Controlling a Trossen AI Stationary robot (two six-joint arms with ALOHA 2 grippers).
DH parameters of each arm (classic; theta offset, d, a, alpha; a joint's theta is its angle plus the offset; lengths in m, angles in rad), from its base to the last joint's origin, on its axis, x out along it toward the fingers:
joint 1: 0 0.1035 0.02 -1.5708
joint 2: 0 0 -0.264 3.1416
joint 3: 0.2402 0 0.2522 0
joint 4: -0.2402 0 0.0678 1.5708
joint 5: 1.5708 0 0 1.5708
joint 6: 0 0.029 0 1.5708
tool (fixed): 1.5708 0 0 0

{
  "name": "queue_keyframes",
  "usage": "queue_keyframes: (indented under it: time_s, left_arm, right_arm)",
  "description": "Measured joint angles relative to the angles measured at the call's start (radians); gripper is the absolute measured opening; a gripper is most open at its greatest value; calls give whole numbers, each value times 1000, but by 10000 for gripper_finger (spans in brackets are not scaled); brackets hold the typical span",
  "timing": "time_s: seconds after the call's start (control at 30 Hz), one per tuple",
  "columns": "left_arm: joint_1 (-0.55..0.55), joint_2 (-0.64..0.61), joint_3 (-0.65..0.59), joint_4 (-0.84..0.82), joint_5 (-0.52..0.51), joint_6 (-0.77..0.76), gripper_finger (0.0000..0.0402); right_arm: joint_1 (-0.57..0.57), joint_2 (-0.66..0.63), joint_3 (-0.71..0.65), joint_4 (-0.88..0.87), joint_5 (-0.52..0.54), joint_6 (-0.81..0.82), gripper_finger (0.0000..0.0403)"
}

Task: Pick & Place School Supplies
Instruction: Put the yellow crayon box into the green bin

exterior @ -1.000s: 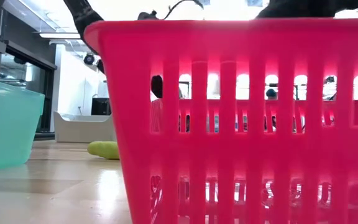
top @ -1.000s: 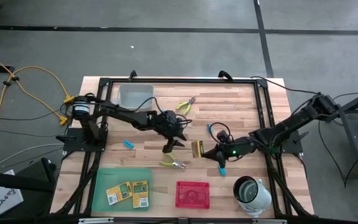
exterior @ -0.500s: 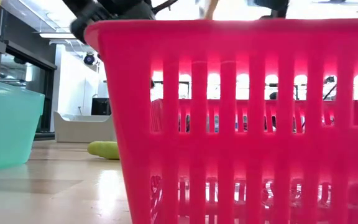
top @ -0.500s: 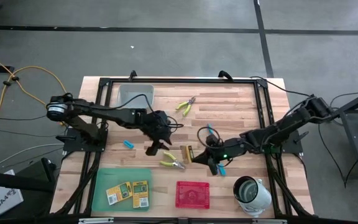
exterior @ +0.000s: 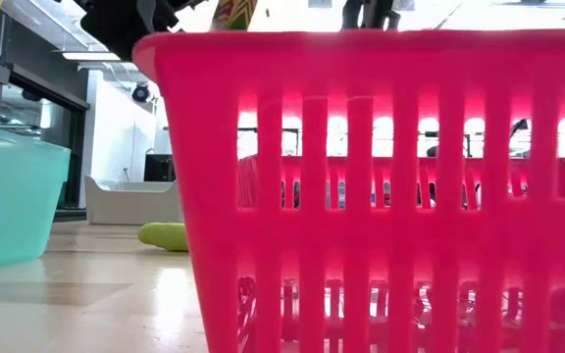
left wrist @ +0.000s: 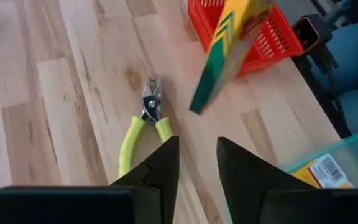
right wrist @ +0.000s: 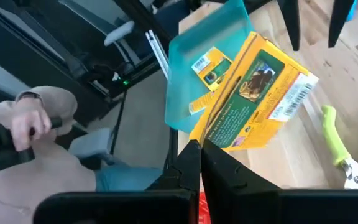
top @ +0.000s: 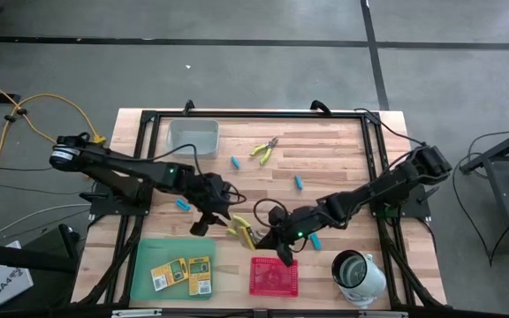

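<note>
I have the crayon box (right wrist: pixel 253 102) pinched by one corner in my right claw (right wrist: pixel 199 163), hanging tilted just beside the red basket (top: pixel 273 276) so my left claw can take it. My left claw (left wrist: pixel 197 163) hovers with fingers apart over the green-handled pliers (left wrist: pixel 143 121) on the table, ready to take the box

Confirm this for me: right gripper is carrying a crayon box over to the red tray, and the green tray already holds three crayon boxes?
Not quite. In the high view the green tray holds two crayon boxes, not three. The right gripper is indeed clamped on a crayon box near the red tray.
</note>
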Motion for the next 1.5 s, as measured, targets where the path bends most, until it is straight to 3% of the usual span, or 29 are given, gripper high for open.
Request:
queue_keyframes:
  time_s: [0.33,0.6,1.1,1.5]
  left_arm:
    - [-26,0,0,97,12,76,130]
    - [15,3,0,179,135,112,165]
    - [22,88,0,304,245,139,167]
    - [22,102,0,325,270,158,166]
  right_arm:
    - [31,1,27,-49,9,7,3]
    - [48,1,27,-46,27,8,3]
    - [21,1,27,-36,20,-25,3]
    - [5,1,27,-32,0,-51,3]
